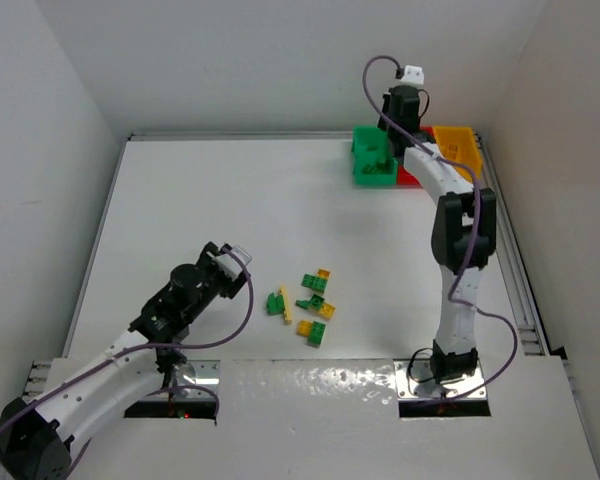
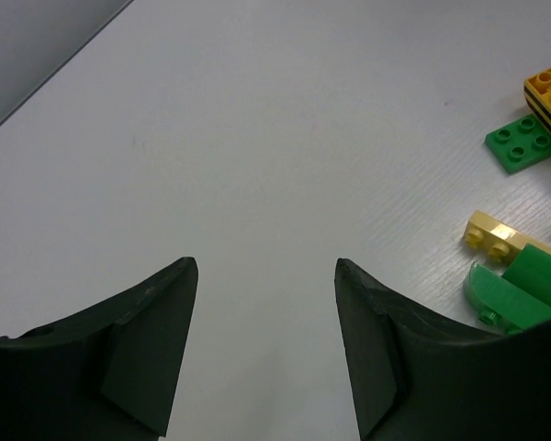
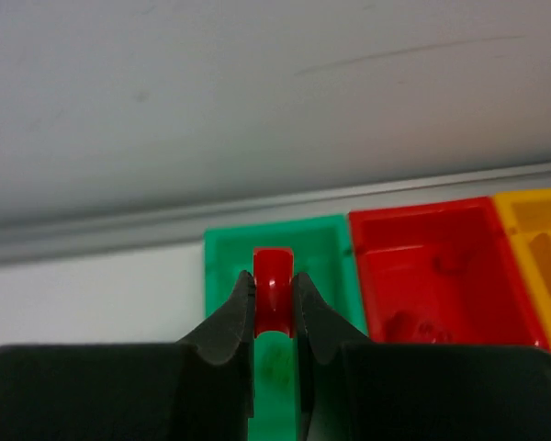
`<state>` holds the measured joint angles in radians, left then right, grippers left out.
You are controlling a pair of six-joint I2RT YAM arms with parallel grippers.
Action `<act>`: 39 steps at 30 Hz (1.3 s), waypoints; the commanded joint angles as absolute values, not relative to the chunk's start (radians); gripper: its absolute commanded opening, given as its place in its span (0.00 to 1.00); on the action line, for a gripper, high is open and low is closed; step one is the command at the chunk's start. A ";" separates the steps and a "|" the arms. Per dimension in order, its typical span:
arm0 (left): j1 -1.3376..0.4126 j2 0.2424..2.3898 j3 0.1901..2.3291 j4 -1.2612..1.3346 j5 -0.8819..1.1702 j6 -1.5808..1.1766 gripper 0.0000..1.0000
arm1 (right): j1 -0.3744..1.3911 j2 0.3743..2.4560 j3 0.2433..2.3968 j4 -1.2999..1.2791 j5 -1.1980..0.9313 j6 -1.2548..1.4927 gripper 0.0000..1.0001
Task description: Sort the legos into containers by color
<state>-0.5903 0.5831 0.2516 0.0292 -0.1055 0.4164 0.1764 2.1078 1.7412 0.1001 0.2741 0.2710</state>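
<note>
My right gripper (image 3: 274, 277) is shut on a small red lego (image 3: 274, 260) and hangs over the green container (image 3: 323, 241), with the red container (image 3: 432, 266) and the yellow-orange container (image 3: 537, 243) to its right. From above, the three containers (image 1: 372, 162) sit at the table's far right, under the right gripper (image 1: 395, 125). Several green and yellow legos (image 1: 310, 305) lie loose in the near middle. My left gripper (image 1: 235, 262) is open just left of them, over bare table; between its fingers (image 2: 266, 266) there is nothing. A yellow brick (image 2: 493, 237) and a green plate (image 2: 523, 145) lie to its right.
A raised metal rail (image 3: 257, 216) runs along the table's far edge behind the containers. White walls close in the table on the left, back and right. Some pieces lie inside the red and yellow-orange containers.
</note>
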 commanded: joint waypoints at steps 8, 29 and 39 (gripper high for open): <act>-0.542 0.663 0.244 0.112 -0.149 0.390 0.59 | 0.048 2.398 2.016 0.075 0.451 0.434 0.00; -0.523 0.677 0.259 0.127 -0.124 0.384 0.60 | 0.106 2.107 1.633 0.179 0.197 0.103 0.66; -0.546 0.681 0.308 0.100 -0.113 0.339 0.60 | 0.354 1.708 1.181 -0.104 -0.463 -0.245 0.65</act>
<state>-0.5369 0.6910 0.2573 0.0772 -0.1173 0.3679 0.3393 1.7626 1.2247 0.0521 -0.1627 -0.1295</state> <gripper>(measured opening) 0.599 0.671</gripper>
